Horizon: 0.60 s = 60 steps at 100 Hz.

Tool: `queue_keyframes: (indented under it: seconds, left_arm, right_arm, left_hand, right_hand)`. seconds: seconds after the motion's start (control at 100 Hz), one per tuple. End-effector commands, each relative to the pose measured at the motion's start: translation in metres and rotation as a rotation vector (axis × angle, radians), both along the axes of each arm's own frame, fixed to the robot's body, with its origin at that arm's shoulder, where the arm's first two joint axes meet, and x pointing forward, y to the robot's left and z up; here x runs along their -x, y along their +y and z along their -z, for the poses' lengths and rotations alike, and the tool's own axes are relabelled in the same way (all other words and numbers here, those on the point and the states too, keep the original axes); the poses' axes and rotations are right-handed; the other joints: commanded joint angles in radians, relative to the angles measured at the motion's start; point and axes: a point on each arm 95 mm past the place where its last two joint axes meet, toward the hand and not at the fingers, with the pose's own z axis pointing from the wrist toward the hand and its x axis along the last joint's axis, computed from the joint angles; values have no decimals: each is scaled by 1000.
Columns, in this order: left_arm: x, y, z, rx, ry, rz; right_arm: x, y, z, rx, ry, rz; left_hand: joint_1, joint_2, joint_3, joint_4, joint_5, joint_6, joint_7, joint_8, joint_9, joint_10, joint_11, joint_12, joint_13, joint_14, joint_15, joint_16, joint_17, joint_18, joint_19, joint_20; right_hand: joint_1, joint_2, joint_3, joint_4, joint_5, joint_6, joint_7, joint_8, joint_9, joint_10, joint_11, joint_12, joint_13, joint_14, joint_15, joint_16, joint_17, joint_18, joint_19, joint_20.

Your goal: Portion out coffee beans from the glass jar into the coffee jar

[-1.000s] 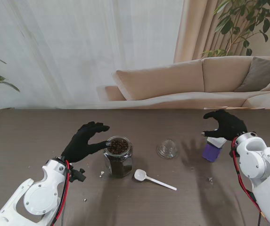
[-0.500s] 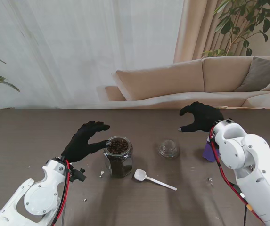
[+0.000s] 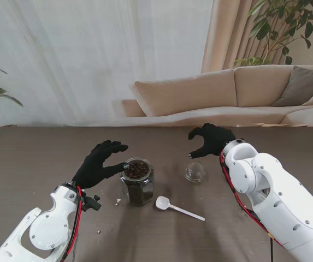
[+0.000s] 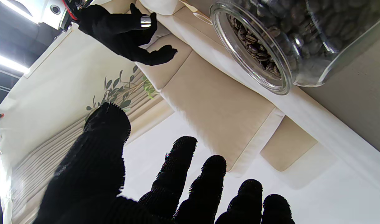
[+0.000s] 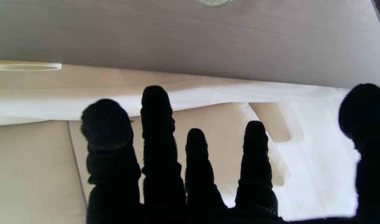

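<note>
The glass jar, lidless and nearly full of coffee beans, stands mid-table; it also shows at the top right of the left wrist view. My left hand is open just left of the jar, fingers spread, thumb near the rim. My right hand hovers open a little beyond a small clear glass lid, holding nothing; its fingers are apart. A white scoop lies on the table nearer to me than the jar. The purple coffee jar is hidden behind my right forearm.
Small crumbs lie by the glass jar's base. A beige sofa and curtains stand past the far table edge. My right forearm covers the right side of the table.
My right hand has left the purple jar and swung left, to just beyond the glass lid; its arm now hides that jar. The left hand has not moved.
</note>
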Motion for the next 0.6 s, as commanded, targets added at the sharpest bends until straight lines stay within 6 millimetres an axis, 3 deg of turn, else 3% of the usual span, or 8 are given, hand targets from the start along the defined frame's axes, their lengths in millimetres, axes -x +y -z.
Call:
queue_keyframes:
  seconds: [0.0, 0.23, 0.59]
  left_arm:
    - [1, -3, 2, 3, 9, 12]
    - [4, -3, 3, 2, 11, 6]
    - [7, 0, 2, -9, 14, 2]
  right_arm:
    - [2, 6, 16, -8, 49, 2]
    - [-2, 10, 42, 26, 121, 7]
    - [-11, 13, 74, 86, 187, 27]
  left_hand:
    - [30, 43, -27, 32, 16, 2, 4, 7, 19, -1, 1, 11, 14, 13, -8, 10, -18, -23, -35, 4]
    - [30, 42, -28, 32, 15, 3, 4, 7, 19, -1, 1, 10, 13, 14, -8, 9, -17, -23, -35, 3]
    - [29, 44, -31, 32, 17, 0, 5, 7, 20, -3, 1, 11, 15, 13, -7, 10, -18, -23, -33, 7]
  right_hand:
    - [33, -56, 47, 32, -28, -42, 15, 35, -26, 12, 37, 27, 28, -13, 68, 33, -222, -23, 75, 42]
    - [143, -105, 30, 54, -51, -73, 37, 124, -80, 47, 93, 50, 89, -85, 296, 109, -151, -64, 174, 66]
    - [114, -76, 8, 44, -83, -80, 33, 138, -90, 61, 122, 57, 124, -120, 357, 117, -105, -82, 210, 65]
